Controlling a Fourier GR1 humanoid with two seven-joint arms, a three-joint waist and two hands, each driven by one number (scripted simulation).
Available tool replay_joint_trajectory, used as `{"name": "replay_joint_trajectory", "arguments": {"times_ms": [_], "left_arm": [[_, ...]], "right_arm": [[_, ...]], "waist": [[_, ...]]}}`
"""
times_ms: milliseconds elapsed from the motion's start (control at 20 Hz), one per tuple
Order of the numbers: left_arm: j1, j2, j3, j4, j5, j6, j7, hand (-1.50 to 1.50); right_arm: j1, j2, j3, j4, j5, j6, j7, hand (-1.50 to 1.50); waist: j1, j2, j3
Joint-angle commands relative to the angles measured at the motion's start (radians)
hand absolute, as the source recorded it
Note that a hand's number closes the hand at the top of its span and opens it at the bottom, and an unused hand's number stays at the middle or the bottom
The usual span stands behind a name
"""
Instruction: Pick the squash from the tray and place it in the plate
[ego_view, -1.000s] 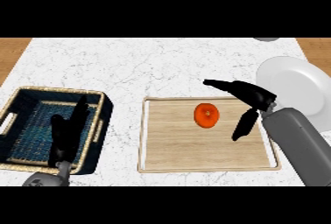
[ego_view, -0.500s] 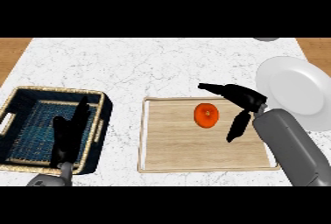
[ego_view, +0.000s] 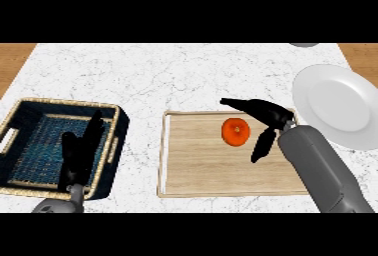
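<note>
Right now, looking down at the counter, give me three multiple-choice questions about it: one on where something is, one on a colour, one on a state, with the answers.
1. Where does the squash lie?
A. in the basket
B. on the wooden tray
C. on the plate

2. What colour is the plate?
A. white
B. blue
C. black

3. How is the right hand set?
A. curled round the squash
B. flat on the plate
C. open beside the squash, fingers and thumb spread

Answers:
1 B: the orange squash rests on the upper middle part of the tray, between the basket and the plate.
2 A: the plate at the right edge is plain white.
3 C: the fingers point above the squash and the thumb hangs to its right, with the squash fully in view.
</note>
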Motion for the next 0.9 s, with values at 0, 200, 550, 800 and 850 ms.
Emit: {"name": "replay_joint_trajectory", "arguments": {"times_ms": [0,200,550,800,850], "left_arm": [[0.024,-0.018,0.023,-0.002,0.001,-0.02,-0.002,0.0],[0.022,-0.016,0.026,-0.047,-0.039,-0.017,0.03,0.0],[-0.014,-0.042,0.072,0.052,-0.04,-0.061,-0.027,0.0],[-0.023,-0.043,0.069,0.049,-0.035,-0.072,-0.015,0.0],[0.009,-0.041,0.051,-0.038,-0.057,-0.04,0.037,0.0]], "right_arm": [[0.031,0.063,0.02,-0.008,0.052,-0.019,0.03,-1.5],[0.008,0.02,0.006,0.064,0.109,-0.079,-0.135,1.5],[-0.08,0.059,-0.064,0.204,0.166,-0.189,-0.18,1.5],[-0.026,0.016,-0.102,0.13,0.202,-0.292,-0.028,1.5],[0.025,-0.019,-0.106,0.091,0.212,-0.324,-0.022,1.5]], "waist": [[-0.001,0.001,-0.004],[0.002,0.002,-0.003],[0.003,0.004,-0.003],[-0.003,0.004,-0.004],[-0.005,-0.001,-0.003]]}}
